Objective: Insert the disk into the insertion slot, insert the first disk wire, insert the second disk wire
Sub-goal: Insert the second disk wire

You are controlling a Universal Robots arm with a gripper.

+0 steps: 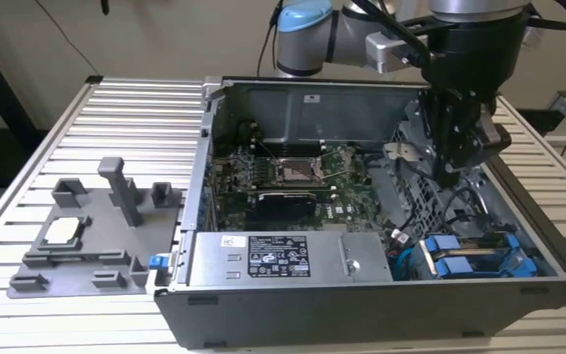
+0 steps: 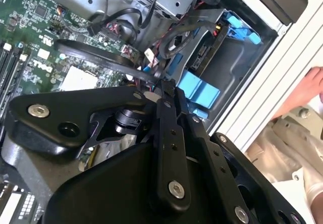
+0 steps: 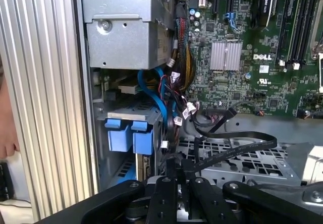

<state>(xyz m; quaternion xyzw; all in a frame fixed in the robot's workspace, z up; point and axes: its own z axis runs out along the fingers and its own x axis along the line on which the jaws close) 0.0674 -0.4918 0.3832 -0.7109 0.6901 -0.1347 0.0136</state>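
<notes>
The disk (image 1: 480,256) sits in its blue carrier in the drive bay at the case's front corner, on the exterior view's right. Its two blue front tabs (image 3: 131,135) show in the first wrist view, and blue carrier plastic (image 2: 197,90) shows in the second. My gripper (image 1: 450,175) reaches down into the open computer case (image 1: 362,295), above and behind the bay. The fingers are slightly apart at the tip, gripper (image 2: 166,85) closed on the end of a flat black disk wire (image 3: 237,151) that loops over the perforated metal cage. The gripper (image 3: 175,171) hides the wire's plug.
The motherboard (image 1: 293,173) and power supply (image 1: 283,258) fill the case. Bundled cables (image 3: 176,108) hang beside the bay. A grey fixture (image 1: 86,236) lies on the slatted table at the exterior view's left. A person's hand (image 2: 310,85) rests outside the case wall.
</notes>
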